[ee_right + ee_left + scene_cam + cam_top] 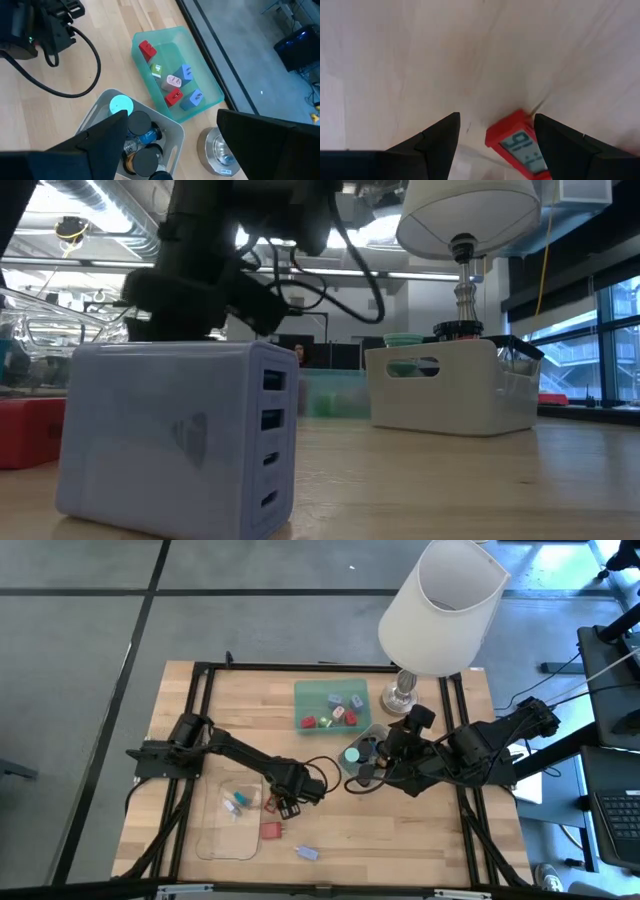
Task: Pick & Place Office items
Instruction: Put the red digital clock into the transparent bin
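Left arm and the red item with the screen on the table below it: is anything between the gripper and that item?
Nothing visible. The left gripper hangs open right above the red item, which lies on bare wood between the fingers, nearer one of them. In the high view the clear tray sits just beside it, not over it.

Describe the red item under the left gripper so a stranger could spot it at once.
Start at the clear tray on the front left part of the wooden table. Just off its right edge, below the open left gripper, lies a small red block. The pale blue-grey piece and another red one lie nearby, but only this red block has a pale label on its face.
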